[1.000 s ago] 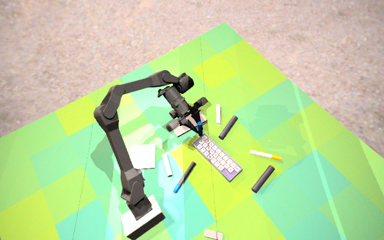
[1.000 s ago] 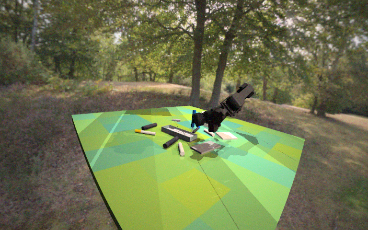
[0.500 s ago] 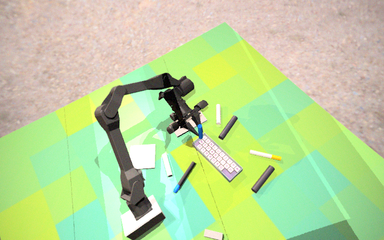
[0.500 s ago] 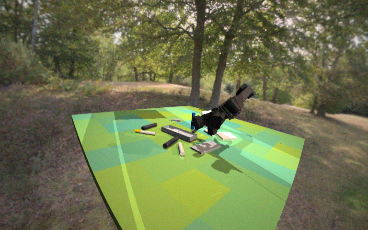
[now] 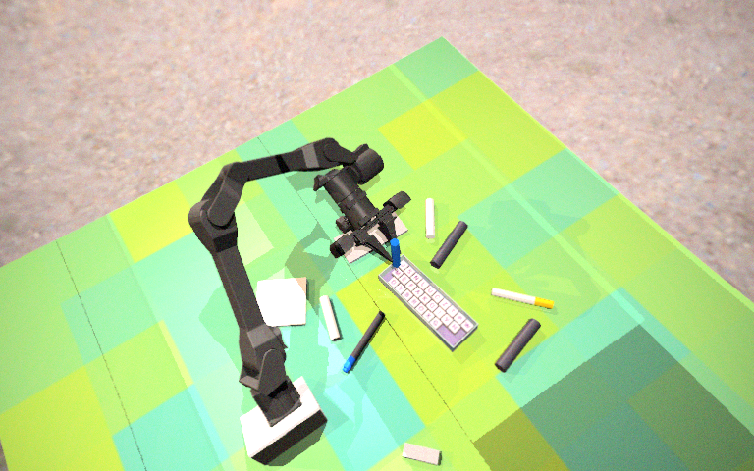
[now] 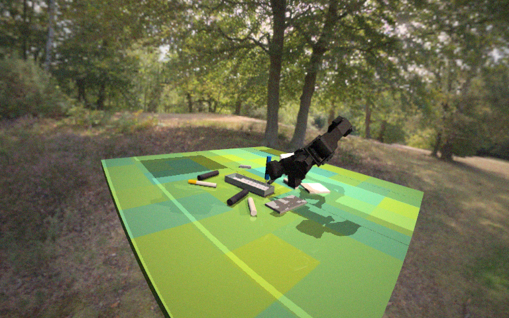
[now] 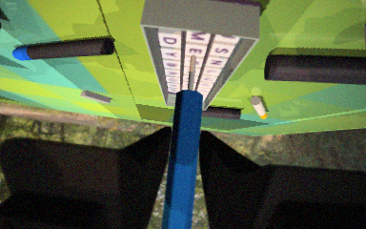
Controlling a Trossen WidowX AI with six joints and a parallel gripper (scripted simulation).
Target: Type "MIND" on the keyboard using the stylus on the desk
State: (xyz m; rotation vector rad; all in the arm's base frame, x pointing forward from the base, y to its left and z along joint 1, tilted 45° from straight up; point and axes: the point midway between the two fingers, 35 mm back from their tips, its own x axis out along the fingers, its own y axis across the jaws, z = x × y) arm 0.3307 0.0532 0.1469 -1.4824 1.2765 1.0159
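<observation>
The keyboard [image 5: 453, 336] [image 6: 258, 190] [image 7: 200, 16] lies on the desk with rows of pale lettered keys. My gripper [image 5: 393, 257] [image 7: 185, 135] is shut on the blue stylus [image 5: 395, 252] [image 6: 268, 165] [image 7: 183, 162], just above the keyboard's end with the M, D and S keys. The stylus stands nearly upright in the top and exterior views. Its thin tip points down at the M key area in the top view and overlaps the E key in the wrist view. Whether the tip touches a key cannot be told.
A dark pen with a blue end [image 5: 363, 340] [image 7: 71, 49], dark cylinders [image 5: 449, 244] [image 5: 517, 343], white sticks [image 5: 429, 218] [image 5: 329, 317] and a yellow-ended white stick [image 5: 513, 296] [image 6: 204, 183] lie around the keyboard. A patterned flat pad [image 6: 285, 204] lies near the gripper. A white square pad [image 5: 282, 301] is beside the arm.
</observation>
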